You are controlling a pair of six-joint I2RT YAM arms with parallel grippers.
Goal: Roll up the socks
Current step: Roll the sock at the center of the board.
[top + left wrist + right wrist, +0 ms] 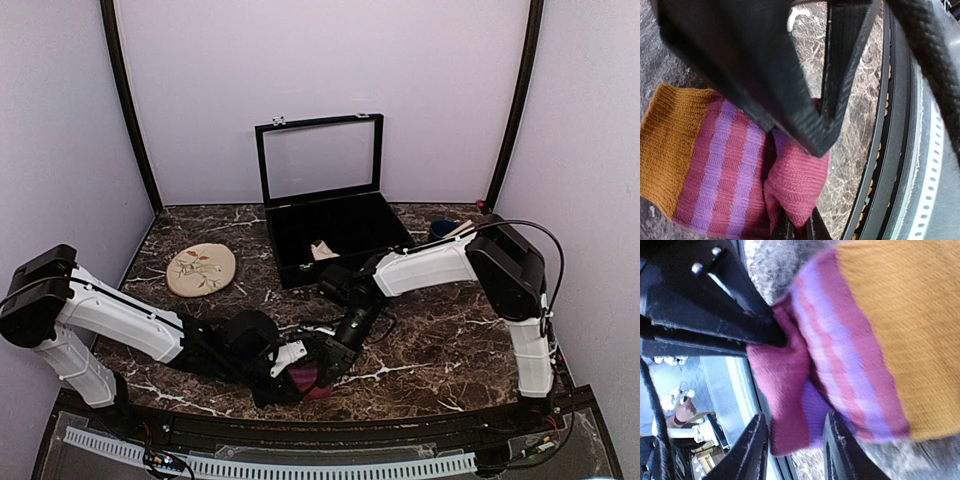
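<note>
**Left tool**: your jaws are pinched together on the magenta toe end of the striped sock, with the fabric bunched between them.

**Right tool**: your jaws stand apart with a clear gap, one finger on either side of the same folded magenta end. You cannot tell whether either finger presses the cloth. Both tools sit close together over the sock.

**Sock**: it lies on the dark, white-veined marble surface, near the front edge and roughly midway between the two arm bases. Its orange cuff lies flat, at the opposite end from the fold.

**Surface and room**: further back, left of centre, a round beige disc with a leaf pattern lies flat. Behind centre stands a black box with its glass-paned lid upright. Something pale lies inside, too small to name. Pale lilac walls enclose the surface on three sides.
</note>
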